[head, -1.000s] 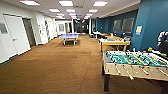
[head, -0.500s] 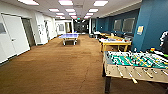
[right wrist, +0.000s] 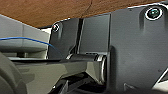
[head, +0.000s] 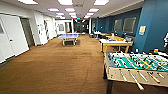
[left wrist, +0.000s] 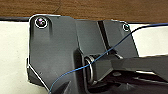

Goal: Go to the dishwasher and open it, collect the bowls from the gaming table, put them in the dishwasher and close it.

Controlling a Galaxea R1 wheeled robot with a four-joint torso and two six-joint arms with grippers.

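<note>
A long room with brown carpet (head: 62,67) stretches ahead under rows of bright ceiling panels (head: 65,2). On the left runs a white wall with one wide white door (head: 13,37) nearest and darker openings further along. Past the middle of the room stands one blue table-tennis table (head: 68,36), well apart from everything else. To its right, against the dark blue wall (head: 152,22), is one yellow-legged table (head: 115,43) with small items on top too blurred to name. Nearest on the right is the gaming table (head: 136,66) — one green field crossed by several rods, their handles sticking out from the near side; the figures on it are a blur, and no bowl can be picked out with any certainty. A small orange-and-white object (head: 156,50) sits just behind its far edge.

The left and right wrist views show the robot's own dark plates, a blue cable (left wrist: 100,60) and carpet beyond — whether the grippers are apart or together cannot be told.
</note>
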